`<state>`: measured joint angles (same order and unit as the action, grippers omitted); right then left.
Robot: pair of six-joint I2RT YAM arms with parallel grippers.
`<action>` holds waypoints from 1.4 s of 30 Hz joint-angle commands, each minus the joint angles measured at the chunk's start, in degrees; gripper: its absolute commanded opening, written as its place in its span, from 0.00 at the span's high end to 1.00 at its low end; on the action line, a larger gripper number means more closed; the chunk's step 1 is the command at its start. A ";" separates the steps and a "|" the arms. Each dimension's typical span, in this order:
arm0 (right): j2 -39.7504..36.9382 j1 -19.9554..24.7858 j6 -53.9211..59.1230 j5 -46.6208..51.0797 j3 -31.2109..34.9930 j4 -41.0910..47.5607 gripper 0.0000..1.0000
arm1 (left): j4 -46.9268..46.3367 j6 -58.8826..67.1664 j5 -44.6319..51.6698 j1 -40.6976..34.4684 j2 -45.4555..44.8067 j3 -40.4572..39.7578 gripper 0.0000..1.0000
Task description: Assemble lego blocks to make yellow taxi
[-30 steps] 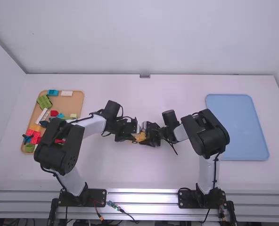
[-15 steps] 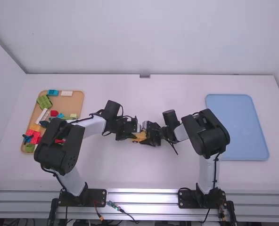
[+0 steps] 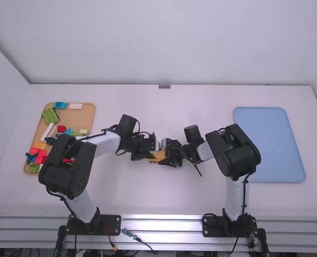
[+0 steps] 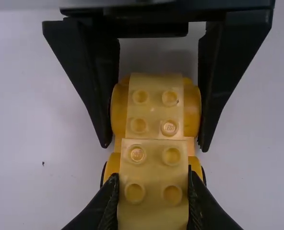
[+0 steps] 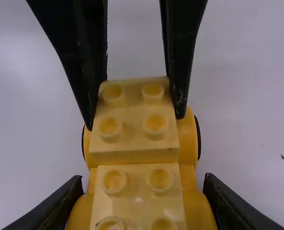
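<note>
Near the middle of the table, an orange-yellow car base [image 3: 157, 156] sits between my left gripper [image 3: 149, 152] and my right gripper [image 3: 169, 153]. In the left wrist view my left gripper [image 4: 153, 181] is shut on a pale yellow brick [image 4: 154, 206] over one end of the base. A second pale yellow brick [image 4: 155, 108] lies end to end with it, slightly lower. In the right wrist view my right gripper [image 5: 143, 184] is shut on the rounded sides of the base [image 5: 198, 211], beside that second brick [image 5: 138, 203]. Dark wheels show partly; the base's underside is hidden.
An orange tray [image 3: 85, 113] with several coloured bricks stands at the left, partly behind the left arm. A light blue tray [image 3: 271, 142] lies at the right, beside the right arm. The two grippers nearly touch.
</note>
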<state>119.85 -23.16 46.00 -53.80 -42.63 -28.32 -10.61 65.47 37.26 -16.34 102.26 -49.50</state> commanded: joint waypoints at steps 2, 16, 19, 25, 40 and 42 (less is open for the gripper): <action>0.92 -0.52 -0.74 0.66 0.22 0.31 0.44 | -0.98 -0.52 1.27 -0.59 0.28 0.76 0.98; 0.92 -0.46 -0.72 0.68 0.22 0.55 0.43 | -3.91 -3.06 1.14 0.07 -2.80 -1.81 0.00; 0.92 -0.48 -0.70 0.68 0.22 0.52 0.43 | -9.57 -1.01 3.78 1.29 -6.03 -4.20 0.00; 0.92 -0.52 -0.74 0.68 0.22 0.52 0.43 | -12.02 1.77 8.92 4.74 -8.50 -4.48 0.98; 0.92 -0.42 -0.72 0.66 0.22 0.50 0.43 | -5.40 1.40 10.38 3.80 -3.41 -0.79 0.98; 0.92 -0.42 -0.74 0.68 0.22 0.42 0.42 | -5.57 1.42 10.75 3.65 -2.95 -0.79 0.98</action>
<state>119.85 -23.35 45.78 -53.67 -42.63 -28.36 -15.94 66.63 45.93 -12.56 98.78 -50.68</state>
